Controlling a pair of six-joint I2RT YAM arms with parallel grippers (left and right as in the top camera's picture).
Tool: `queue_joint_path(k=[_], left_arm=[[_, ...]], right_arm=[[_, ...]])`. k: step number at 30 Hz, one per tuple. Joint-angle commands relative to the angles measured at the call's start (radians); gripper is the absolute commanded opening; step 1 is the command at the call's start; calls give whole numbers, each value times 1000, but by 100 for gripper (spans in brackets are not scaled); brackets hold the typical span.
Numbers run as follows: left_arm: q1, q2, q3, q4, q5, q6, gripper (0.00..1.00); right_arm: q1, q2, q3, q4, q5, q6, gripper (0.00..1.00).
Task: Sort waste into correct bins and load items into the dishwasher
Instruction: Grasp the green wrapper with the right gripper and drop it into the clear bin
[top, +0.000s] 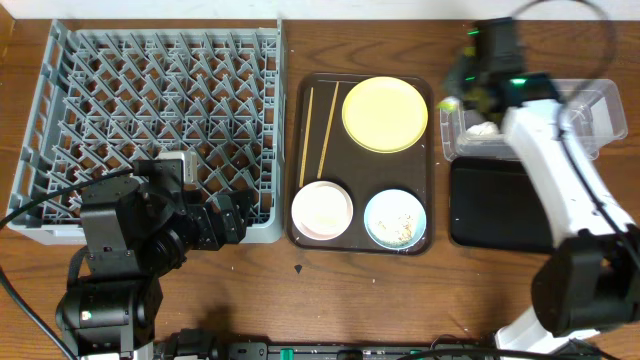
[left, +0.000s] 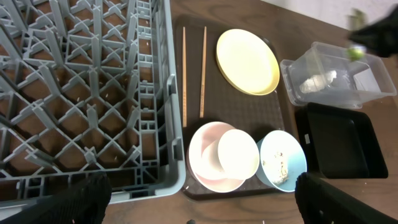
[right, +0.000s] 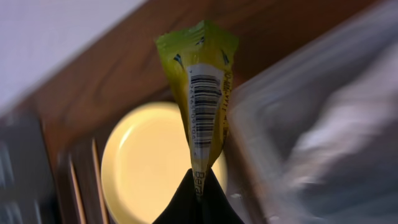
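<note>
Right hand (right: 198, 190), clamped on a yellow-green printed snack wrapper (right: 202, 93), hangs by the far-right clear plastic tub (top: 600, 105), likely for dropping; left hand (left: 205, 199) apart.

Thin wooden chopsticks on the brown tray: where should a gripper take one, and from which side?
Probably the middle of one thin wooden chopstick, from straight above, closing across its length: both lie flat and apart on the brown serving tray.

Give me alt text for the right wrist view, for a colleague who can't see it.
The right claw pinches a yellow-green snack wrapper, barcode facing the camera. Blurred behind it are the yellow plate and, to the right, the clear tub.
</note>
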Motion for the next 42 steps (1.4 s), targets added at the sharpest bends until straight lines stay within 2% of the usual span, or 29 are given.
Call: queue_joint_path(k=[1,3,5,9,13,18,21,28,31,36,42], left_arm=[[3,-1,21,0,9,-9,95],[3,-1,21,0,9,-9,95],[3,-1,21,1,9,-9,95],[3,-1,21,0,9,-9,95],[3,-1,21,0,9,-9,95],[3,-1,21,0,9,-9,95],[3,-1,21,0,9,-9,95],[3,-1,21,-25,10,-10,95],[3,-1,21,-34,10,-9,95],[3,-2,21,-37,2,-9,95],[3,-2,27,-60,2,-80,95]], right_arm=[[-113,34,-6,-41,18,164,1],[-142,51,-6,-40,18,163,3],[-163,68,-6,-40,8,163,24],[-173,65,-6,-40,-9,110,54],[-172,0,-5,-34,-40,2,63],[-151,-140,-5,-105,-289,-280,62],[-109,-219,-5,-204,-369,-390,61],[72,-272,-6,-462,-383,-439,55],[176,-269,-25,-503,-391,-489,53],[351,-267,-98,-452,-389,-508,48],[484,-266,-297,-204,-294,-425,45]])
